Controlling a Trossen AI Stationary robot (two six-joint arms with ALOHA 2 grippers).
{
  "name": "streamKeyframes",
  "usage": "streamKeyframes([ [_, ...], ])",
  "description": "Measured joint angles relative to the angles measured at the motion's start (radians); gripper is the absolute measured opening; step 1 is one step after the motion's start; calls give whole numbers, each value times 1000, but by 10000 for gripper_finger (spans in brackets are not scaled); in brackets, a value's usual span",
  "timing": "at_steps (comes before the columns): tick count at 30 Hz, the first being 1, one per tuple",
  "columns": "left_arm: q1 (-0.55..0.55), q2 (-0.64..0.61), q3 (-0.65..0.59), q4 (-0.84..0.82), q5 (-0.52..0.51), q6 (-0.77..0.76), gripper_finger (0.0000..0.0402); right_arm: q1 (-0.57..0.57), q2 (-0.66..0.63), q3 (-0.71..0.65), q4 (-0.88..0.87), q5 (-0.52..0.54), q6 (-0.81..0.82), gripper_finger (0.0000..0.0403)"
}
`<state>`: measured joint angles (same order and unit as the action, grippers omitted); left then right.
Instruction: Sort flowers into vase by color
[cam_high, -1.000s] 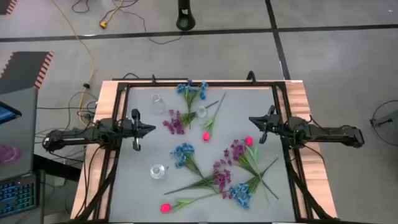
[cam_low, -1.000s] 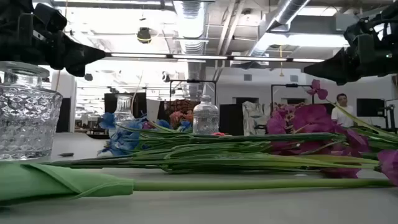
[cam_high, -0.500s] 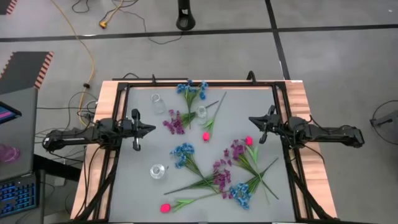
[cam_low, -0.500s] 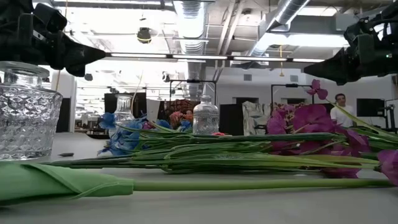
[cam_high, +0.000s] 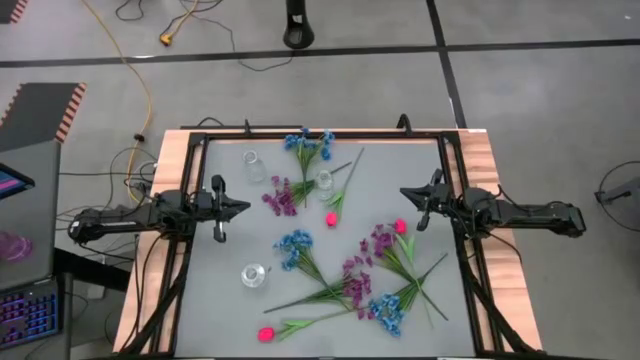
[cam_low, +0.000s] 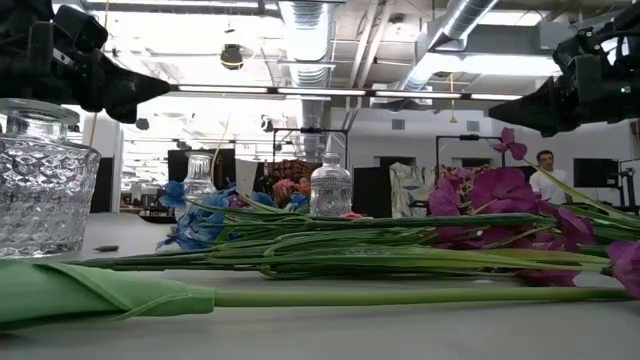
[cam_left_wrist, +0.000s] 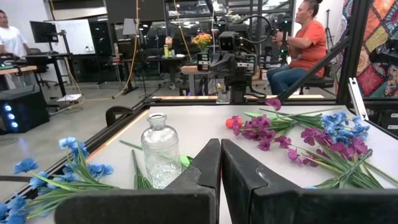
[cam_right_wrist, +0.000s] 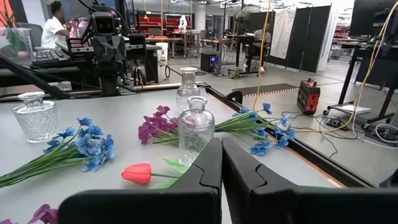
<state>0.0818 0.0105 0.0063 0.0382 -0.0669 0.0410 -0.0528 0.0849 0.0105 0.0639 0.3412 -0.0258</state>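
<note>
Flowers lie loose on the grey table: blue blooms (cam_high: 308, 145) at the far middle, purple blooms (cam_high: 280, 196) and a pink tulip bud (cam_high: 331, 217) near the centre, and more blue (cam_high: 293, 245), purple (cam_high: 380, 240) and pink (cam_high: 266, 334) stems toward the near right. Three clear glass vases stand upright: far left (cam_high: 253, 165), centre (cam_high: 323, 180) and near left (cam_high: 254, 275). My left gripper (cam_high: 245, 207) (cam_left_wrist: 220, 144) hovers shut over the table's left side. My right gripper (cam_high: 403, 192) (cam_right_wrist: 221, 142) hovers shut over the right side. Neither touches anything.
A black frame (cam_high: 320, 133) runs around the table, with wooden edges (cam_high: 487, 160) outside it. Some of the flowers lie between the two grippers at mid-table. People sit at desks in the room beyond the table (cam_left_wrist: 301, 43).
</note>
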Motion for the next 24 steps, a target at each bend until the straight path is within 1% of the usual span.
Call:
streamKeyframes([
  [19,0,0,0,0,0,0,0,0,0,0,2,0,0,33],
  [24,0,0,0,0,0,0,0,0,0,-1,39,1,0,33],
])
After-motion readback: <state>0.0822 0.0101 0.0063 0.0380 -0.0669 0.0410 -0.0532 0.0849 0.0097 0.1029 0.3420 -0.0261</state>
